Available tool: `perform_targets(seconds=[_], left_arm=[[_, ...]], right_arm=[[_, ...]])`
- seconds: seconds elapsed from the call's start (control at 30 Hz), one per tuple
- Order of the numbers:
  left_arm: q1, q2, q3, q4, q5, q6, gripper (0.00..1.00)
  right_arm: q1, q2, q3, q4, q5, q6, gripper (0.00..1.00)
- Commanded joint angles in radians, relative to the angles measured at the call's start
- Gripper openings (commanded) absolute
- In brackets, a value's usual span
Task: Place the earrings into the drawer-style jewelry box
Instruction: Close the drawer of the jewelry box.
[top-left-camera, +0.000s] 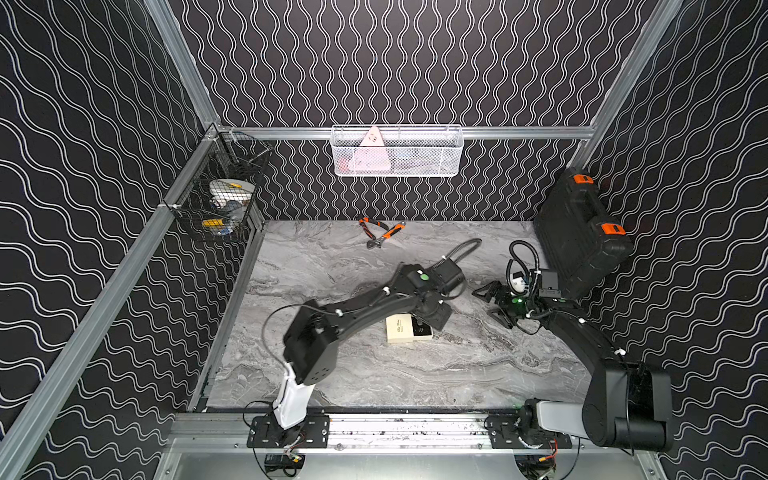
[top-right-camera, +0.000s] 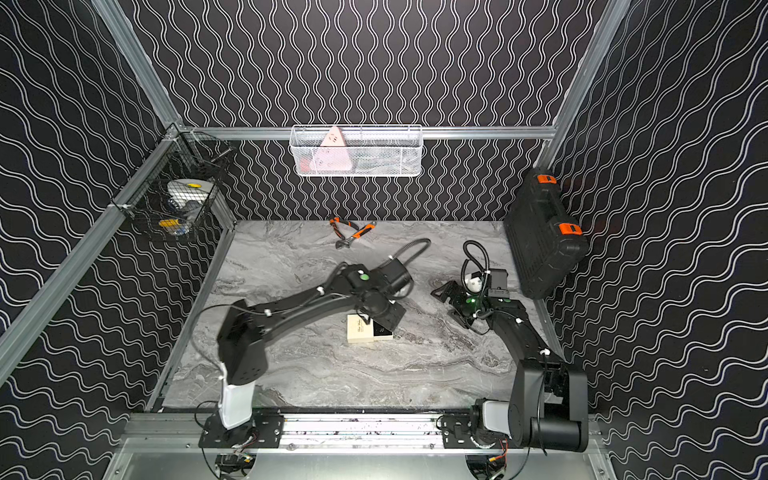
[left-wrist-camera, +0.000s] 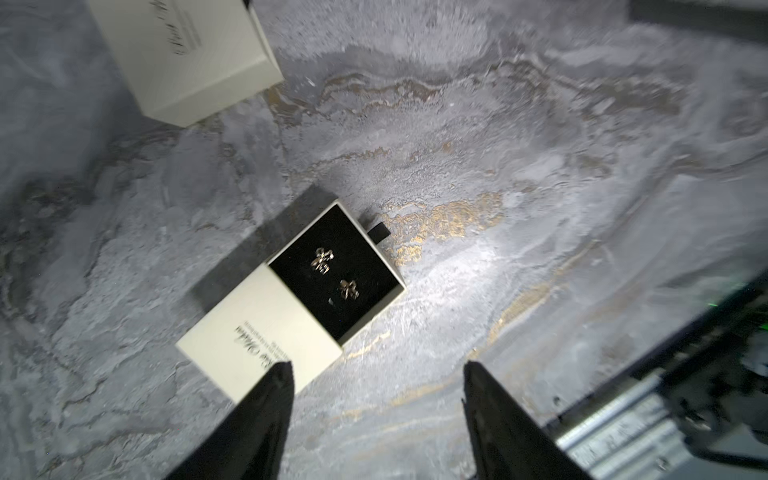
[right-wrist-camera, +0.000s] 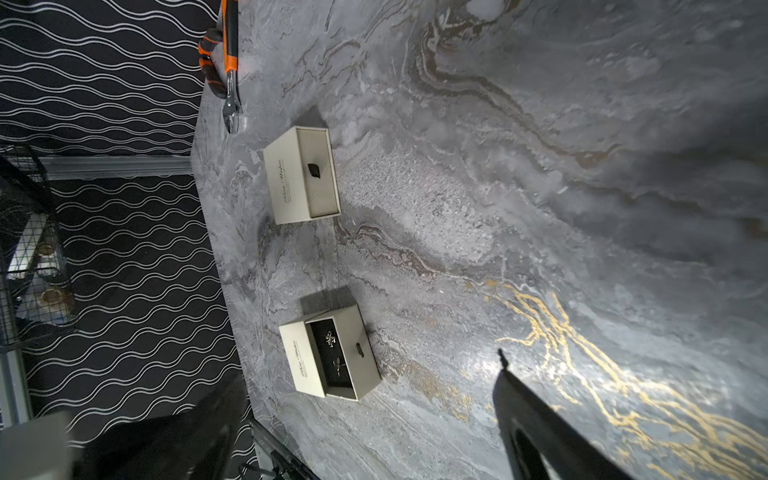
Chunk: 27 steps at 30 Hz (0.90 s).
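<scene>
The cream drawer-style jewelry box (left-wrist-camera: 266, 328) lies on the marble table with its black-lined drawer (left-wrist-camera: 359, 245) pulled out. Two gold earrings (left-wrist-camera: 322, 261) (left-wrist-camera: 348, 289) rest on the lining; the right wrist view also shows the earrings (right-wrist-camera: 330, 337) in the box (right-wrist-camera: 297, 359). My left gripper (left-wrist-camera: 376, 370) hangs open above the box's sleeve end, holding nothing. In both top views the left wrist (top-left-camera: 428, 307) covers part of the box (top-left-camera: 400, 331). My right gripper (top-left-camera: 488, 305) (top-right-camera: 446, 303) stands open and empty, well to the box's right.
A second cream box (right-wrist-camera: 301, 174) (left-wrist-camera: 187, 54), drawer shut, lies farther back, hidden under the left arm in both top views. Orange-handled pliers (top-left-camera: 380, 230) lie at the back wall. A black tool case (top-left-camera: 582, 232) leans at the back right. Wire baskets (top-left-camera: 397, 151) (top-left-camera: 224, 191) hang on the walls.
</scene>
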Motion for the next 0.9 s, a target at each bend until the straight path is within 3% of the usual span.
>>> perform_targets(seconds=[0.0,0.17,0.33,0.63,0.87], left_arm=[[0.117,-0.131,-0.177,0.119,0.138,-0.067,0.8],[0.351,-0.271,-0.497,0.286,0.351,-0.074,0.97],[0.471,-0.252,-0.624,0.422,0.53,-0.074,0.98],[0.48,-0.16,-0.671,0.619,0.717,-0.155,0.98],[0.477,-0.137,-0.707,0.698,0.766,-0.207,0.98]], right_arm=[[0.063,0.019,-0.009,0.055,-0.033,0.016,0.9],[0.251,0.114,0.021,0.108,0.012,0.023,0.85],[0.352,0.211,0.066,0.118,0.025,0.02,0.79],[0.422,0.282,0.088,0.153,0.023,0.036,0.65],[0.434,0.322,0.093,0.181,0.003,0.047,0.49]])
